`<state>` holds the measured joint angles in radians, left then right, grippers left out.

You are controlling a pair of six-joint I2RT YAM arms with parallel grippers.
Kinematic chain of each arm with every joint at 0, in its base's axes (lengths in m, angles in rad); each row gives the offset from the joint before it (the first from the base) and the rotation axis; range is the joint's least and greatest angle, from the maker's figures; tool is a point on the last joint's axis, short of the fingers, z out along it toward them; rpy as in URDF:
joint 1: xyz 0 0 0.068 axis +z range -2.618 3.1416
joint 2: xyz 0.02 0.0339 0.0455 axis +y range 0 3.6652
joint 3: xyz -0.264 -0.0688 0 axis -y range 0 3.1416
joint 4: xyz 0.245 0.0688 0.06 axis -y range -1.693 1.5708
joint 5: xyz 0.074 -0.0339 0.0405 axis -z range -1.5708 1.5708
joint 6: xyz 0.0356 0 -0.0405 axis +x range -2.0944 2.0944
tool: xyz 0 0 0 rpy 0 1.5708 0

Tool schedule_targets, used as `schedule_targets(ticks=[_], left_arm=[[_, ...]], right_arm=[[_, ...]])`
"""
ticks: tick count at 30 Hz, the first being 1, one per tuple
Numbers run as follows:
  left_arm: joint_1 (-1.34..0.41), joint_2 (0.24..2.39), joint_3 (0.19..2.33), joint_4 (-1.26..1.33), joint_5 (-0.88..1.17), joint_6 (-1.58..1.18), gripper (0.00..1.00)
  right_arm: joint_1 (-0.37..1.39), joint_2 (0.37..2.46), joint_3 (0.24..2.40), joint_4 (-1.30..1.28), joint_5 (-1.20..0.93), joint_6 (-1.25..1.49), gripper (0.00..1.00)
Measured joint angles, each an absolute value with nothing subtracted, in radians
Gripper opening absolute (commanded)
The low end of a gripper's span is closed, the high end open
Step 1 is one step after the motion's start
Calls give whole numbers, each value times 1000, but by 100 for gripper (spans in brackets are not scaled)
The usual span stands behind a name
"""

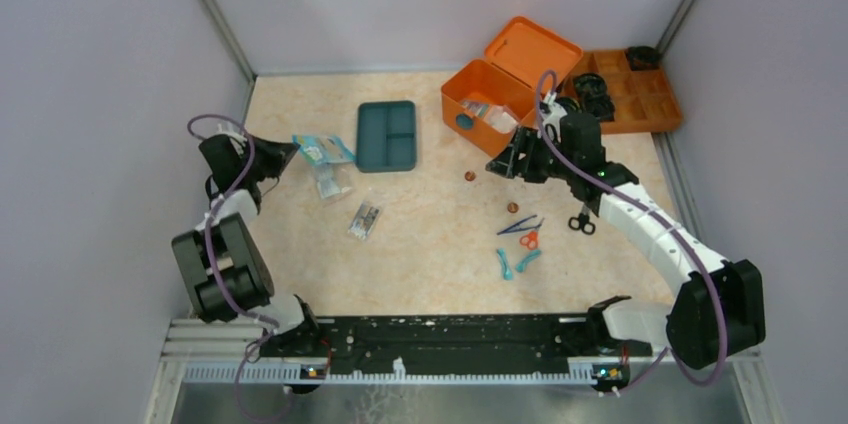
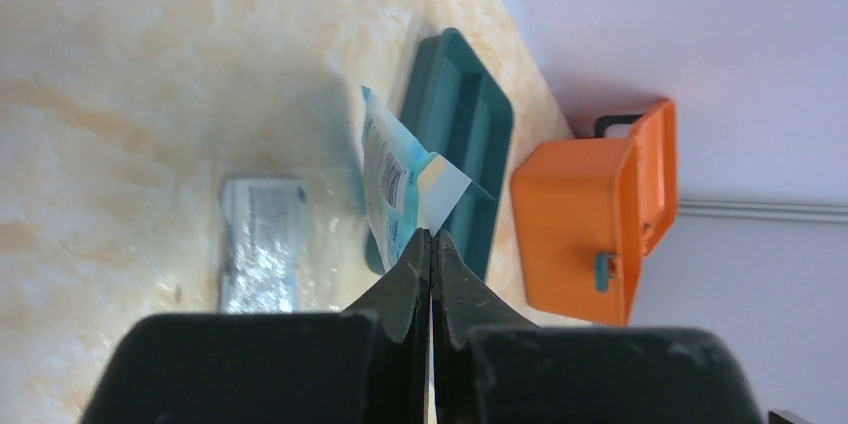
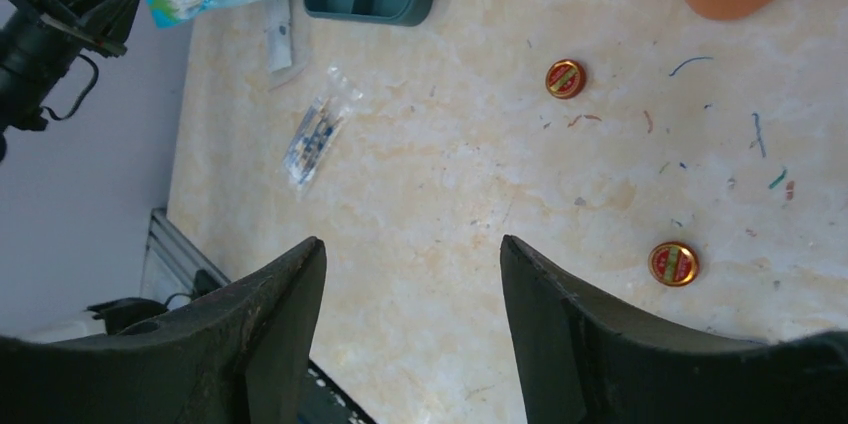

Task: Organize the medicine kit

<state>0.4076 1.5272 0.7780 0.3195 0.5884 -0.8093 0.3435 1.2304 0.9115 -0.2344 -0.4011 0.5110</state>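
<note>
The medicine kit [image 1: 490, 94] is an orange box standing with its lid [image 1: 533, 49] open at the back right; some packets lie inside. In the left wrist view the kit [image 2: 590, 214] shows past my fingers. My left gripper [image 1: 290, 151] [image 2: 432, 234] is shut on the corner of a blue-and-white packet [image 1: 323, 150] [image 2: 395, 179], held just left of the teal tray [image 1: 387, 135]. In front of the kit hovers my right gripper [image 1: 500, 165] [image 3: 412, 244], open and empty over bare table.
A clear packet [image 1: 333, 182] and a small sachet [image 1: 365, 219] lie near the left gripper. Two round tins [image 1: 469, 176] [image 1: 512, 208], tweezers [image 1: 518, 225], orange scissors [image 1: 530, 239], black scissors [image 1: 581, 223] and teal pieces [image 1: 505, 264] lie right of centre. An orange divided tray [image 1: 640, 104] sits at the back right.
</note>
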Motion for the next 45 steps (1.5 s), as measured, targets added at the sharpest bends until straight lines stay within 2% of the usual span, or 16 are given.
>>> schedule_targets(ticks=[6, 13, 26, 33, 45], left_arm=[[403, 1262, 661, 335, 583, -915, 0], [392, 1050, 556, 381, 603, -1041, 0], [254, 978, 509, 474, 631, -1295, 0], [185, 949, 535, 479, 620, -1363, 0], [136, 927, 573, 478, 620, -1425, 0]], right_arm=[[369, 1221, 862, -93, -432, 683, 71], [544, 1246, 857, 104, -428, 914, 76], [819, 1433, 871, 370, -177, 1336, 83], [836, 1531, 877, 506, -81, 1470, 84], [838, 1692, 965, 697, -77, 1620, 87]])
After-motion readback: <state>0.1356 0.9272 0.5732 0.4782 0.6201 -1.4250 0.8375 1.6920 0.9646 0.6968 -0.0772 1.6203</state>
